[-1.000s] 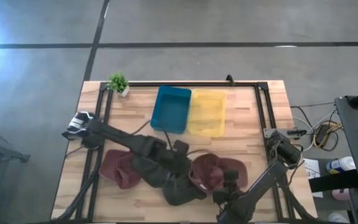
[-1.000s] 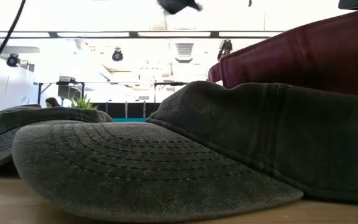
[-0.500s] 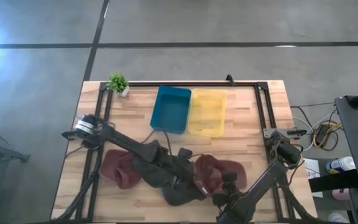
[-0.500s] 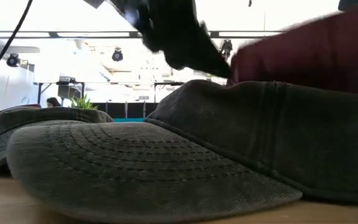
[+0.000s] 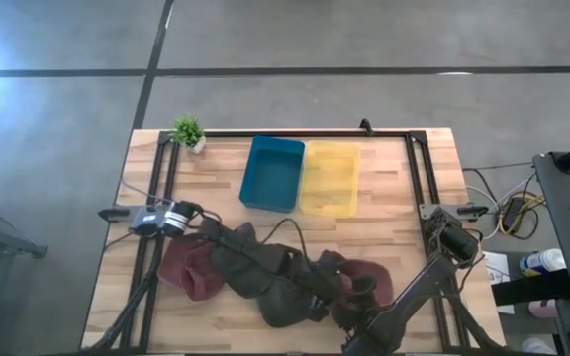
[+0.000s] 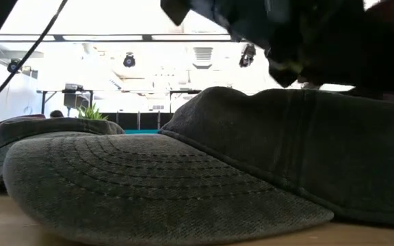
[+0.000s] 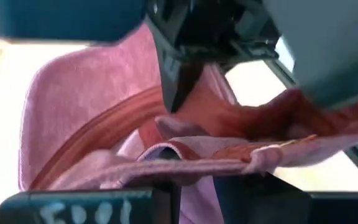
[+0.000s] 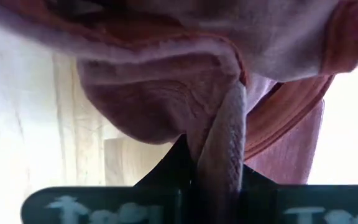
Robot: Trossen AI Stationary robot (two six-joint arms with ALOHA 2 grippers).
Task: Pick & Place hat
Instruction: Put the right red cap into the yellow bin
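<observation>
The long dark left arm lies low across the table from the left edge, its two-finger left gripper [image 5: 336, 287] part open at the maroon fabric cap [image 5: 369, 273], while the dark right gripper [image 5: 362, 297] is closed on the same cap.

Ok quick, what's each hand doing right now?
Left hand: part open at the edge of the maroon hat.
Right hand: shut, pinching a fold of the same maroon hat.
</observation>
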